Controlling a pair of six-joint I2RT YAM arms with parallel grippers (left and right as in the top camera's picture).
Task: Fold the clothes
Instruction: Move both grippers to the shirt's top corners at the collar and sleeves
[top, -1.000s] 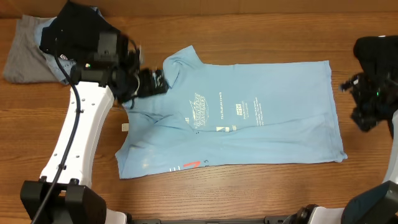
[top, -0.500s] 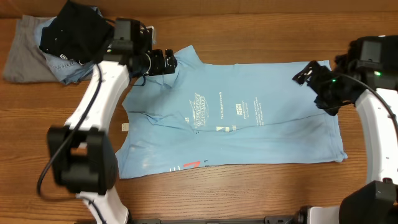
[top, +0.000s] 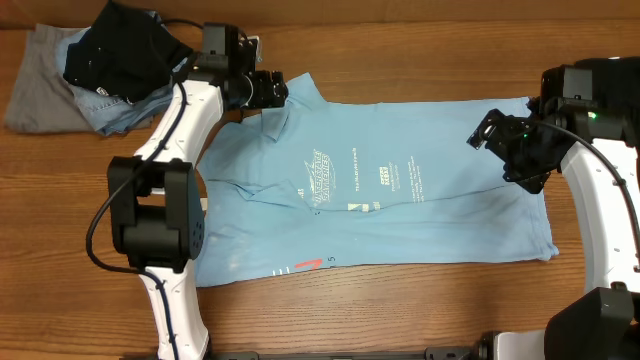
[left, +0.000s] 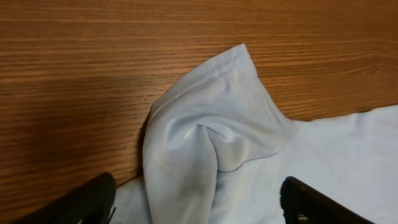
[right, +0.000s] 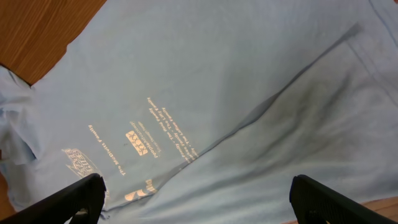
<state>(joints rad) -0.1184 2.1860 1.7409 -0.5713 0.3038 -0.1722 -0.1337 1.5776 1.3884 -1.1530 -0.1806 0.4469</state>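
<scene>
A light blue short-sleeved T-shirt (top: 400, 200) lies spread on the wooden table, small white print up, a bit of red print showing at its lower left hem. My left gripper (top: 268, 90) is open over the crumpled upper left sleeve (left: 211, 134). My right gripper (top: 505, 150) is open above the shirt's upper right part (right: 249, 93), holding nothing.
A pile of other clothes, grey (top: 40, 90), denim blue and black (top: 125, 50), lies at the table's back left corner. A small white tag (top: 200, 205) lies by the shirt's left edge. Bare wood shows along the front and right edges.
My left gripper moved up and right to the upper left sleeve. My right gripper came in from the right edge over the shirt's upper right part.
</scene>
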